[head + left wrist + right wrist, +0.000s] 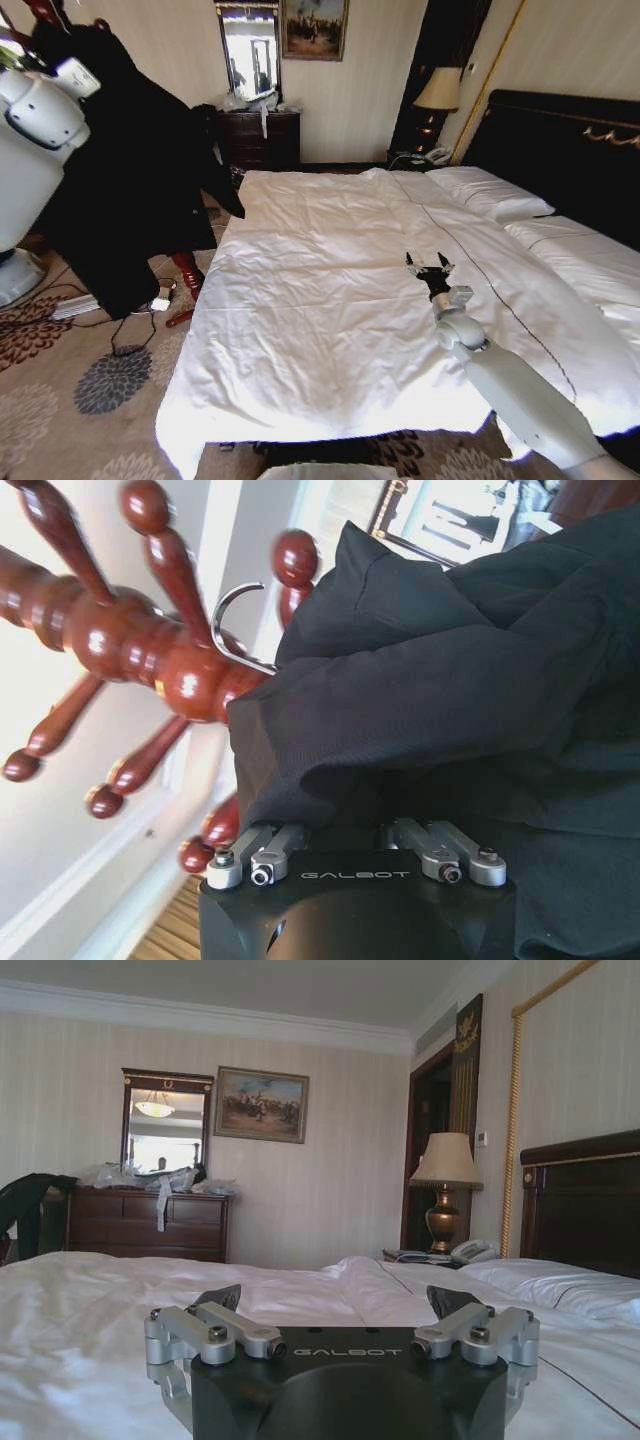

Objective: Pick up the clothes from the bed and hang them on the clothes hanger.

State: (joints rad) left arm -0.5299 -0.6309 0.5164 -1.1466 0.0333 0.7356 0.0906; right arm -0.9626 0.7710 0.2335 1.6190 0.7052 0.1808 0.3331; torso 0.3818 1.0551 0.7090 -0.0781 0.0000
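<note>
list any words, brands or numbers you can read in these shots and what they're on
"GALBOT" on the black body of the left tool, in the left wrist view, where black clothes cover its fingertips.
"GALBOT" on the black body of the right tool, in the right wrist view, above the bed.
No other text can be read; the framed painting bears none that shows.

The clothes (130,190), one large black jacket of soft matte fabric, hang at the far left of the scene, draped in long folds down toward the carpet, off the bed. In the left wrist view the dark cloth (450,690) bunches beside a curved metal hook. The bed (330,330), wide with a wrinkled white duvet, white pillows and black headboard, lies to the right.
</note>
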